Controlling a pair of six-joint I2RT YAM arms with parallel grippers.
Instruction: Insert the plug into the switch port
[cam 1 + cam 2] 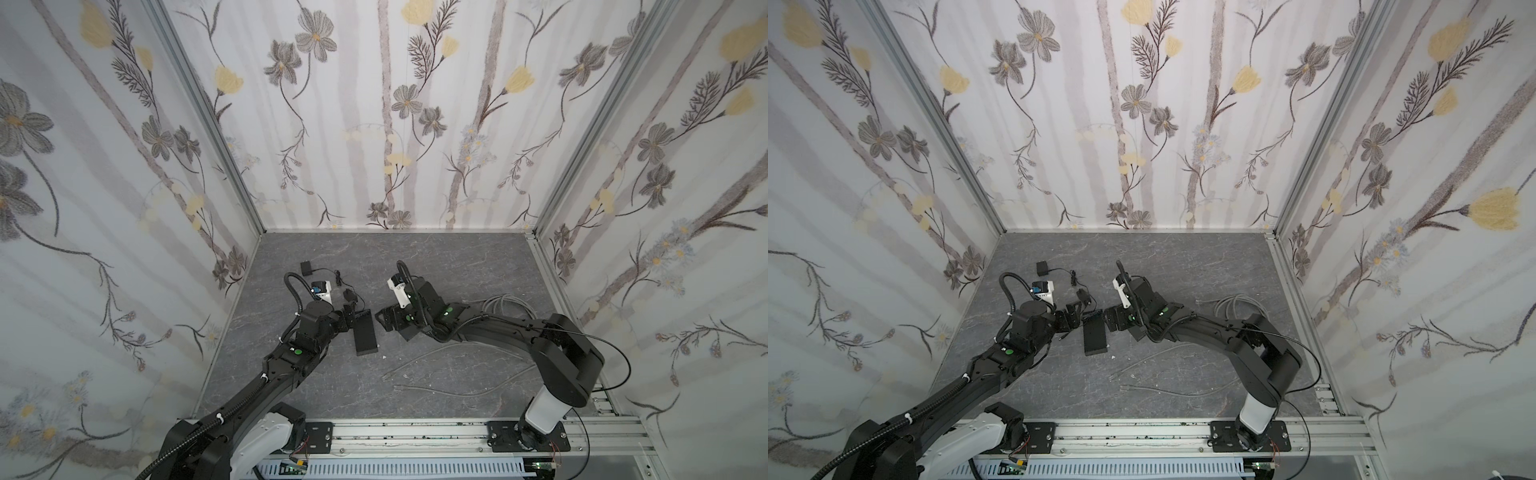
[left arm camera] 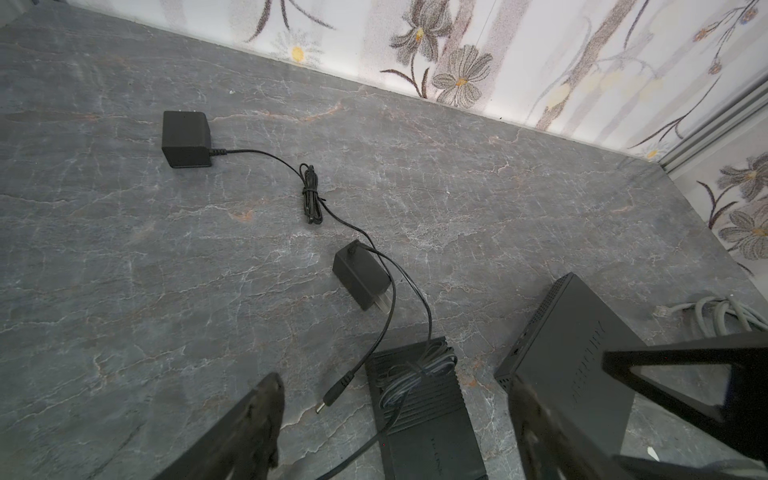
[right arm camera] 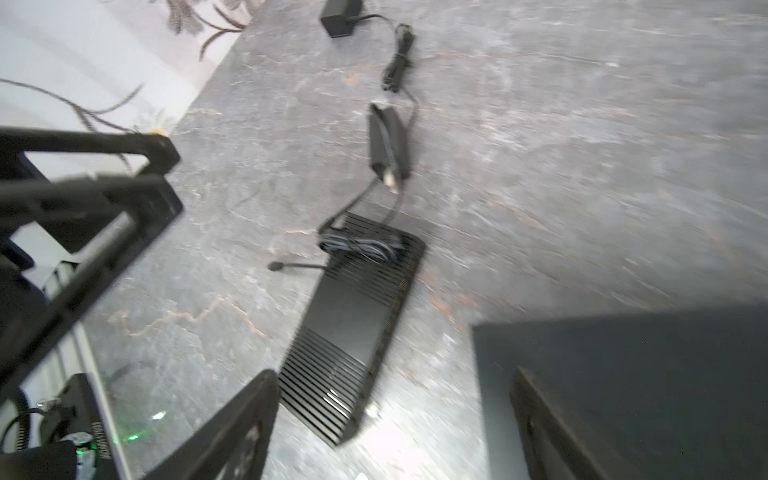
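A black barrel plug (image 2: 332, 397) lies loose on the grey floor beside a flat vented black switch (image 2: 424, 415) (image 1: 365, 332). Its thin cable is coiled on the switch's far end and runs to a black adapter (image 2: 361, 274). My left gripper (image 2: 397, 386) (image 1: 349, 313) hangs open over the plug and that end of the switch, holding nothing. A second black switch box (image 2: 573, 361) (image 3: 623, 395) lies to the right, with a small opening in its side. My right gripper (image 3: 392, 376) (image 1: 382, 320) is open, one finger over this box's top. The right wrist view is blurred.
Another black adapter (image 2: 185, 139) (image 1: 306, 267) lies farther back with its bundled cable (image 2: 311, 195). Grey network cables are coiled at the right (image 1: 503, 305), and loose ones (image 1: 449, 357) run across the front floor. Flowered walls close in three sides.
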